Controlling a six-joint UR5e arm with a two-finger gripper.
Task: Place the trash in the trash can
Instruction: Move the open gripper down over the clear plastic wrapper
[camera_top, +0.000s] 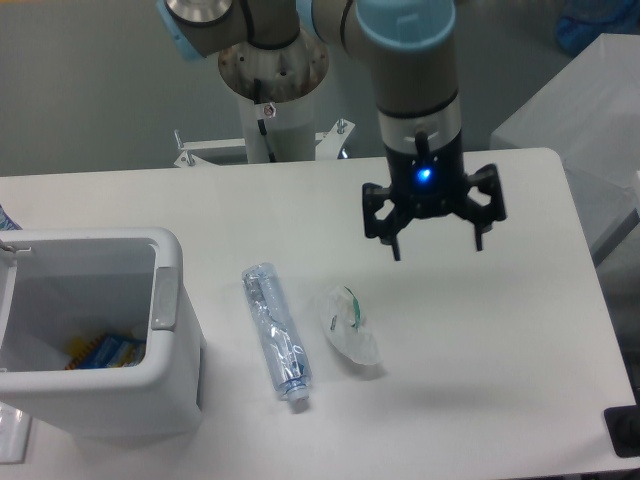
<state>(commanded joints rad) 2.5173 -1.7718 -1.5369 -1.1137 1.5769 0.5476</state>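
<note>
- The white boxy plastic trash can (165, 345) stands on the white surface (520, 370) at its left front.
- Yellow and blue scraps (105, 352) lie inside the can.
- The long crushed clear plastic bottle (276, 332) lies just right of the can, its cap toward the front edge.
- The small crumpled clear wrapper (350, 325) lies just right of the bottle, apart from it.
- The black two-finger pincer (437, 245) hangs above the surface, behind and right of the wrapper.
</note>
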